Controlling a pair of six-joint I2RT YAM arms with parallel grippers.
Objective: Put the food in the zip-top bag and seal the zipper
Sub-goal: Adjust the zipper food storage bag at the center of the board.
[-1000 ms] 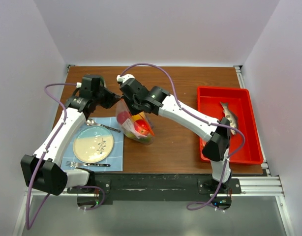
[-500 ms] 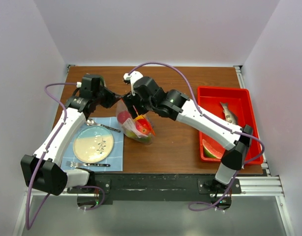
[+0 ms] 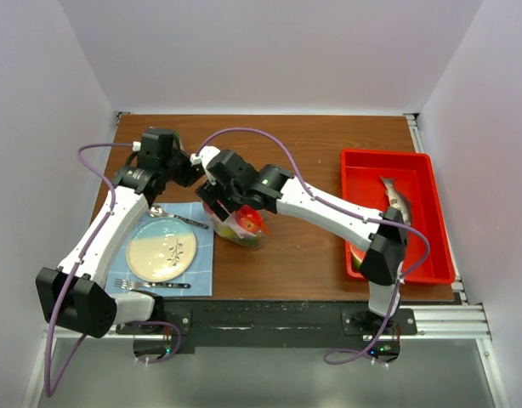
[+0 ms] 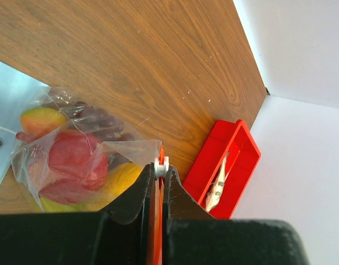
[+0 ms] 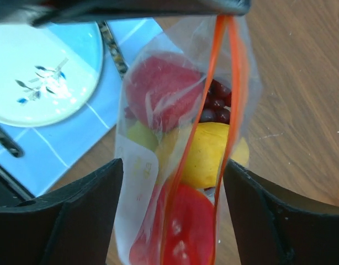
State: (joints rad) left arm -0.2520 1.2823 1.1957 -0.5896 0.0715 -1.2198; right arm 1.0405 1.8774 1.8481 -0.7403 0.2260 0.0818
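Bag (image 5: 137,165) clear and crinkled, with faint pale print. Zipper (image 5: 205,83) orange-red; slider (image 4: 161,163) white.
Through the plastic: apple (image 5: 158,91) red; lemon (image 5: 211,154) yellow; grapes (image 5: 213,105) dark purple; one fruit (image 4: 41,118) yellow-green with an orange blush.
Plate (image 3: 146,255) has a cream centre, pale green rim and dark leaf sprig.
Mat (image 3: 201,263) light blue with thin white grid lines.
Table (image 3: 329,140) brown wood grain.
Tray (image 3: 431,170) bright red; fish (image 3: 395,200) silver-grey.
Arms (image 3: 329,206) white with black joints; cables (image 3: 80,158) purple.
Walls (image 3: 269,51) pale lilac-white.

Wooden table (image 3: 312,144): blue mat (image 3: 201,265), red tray (image 3: 418,246), zip-top bag (image 3: 237,226) perhaps resting.
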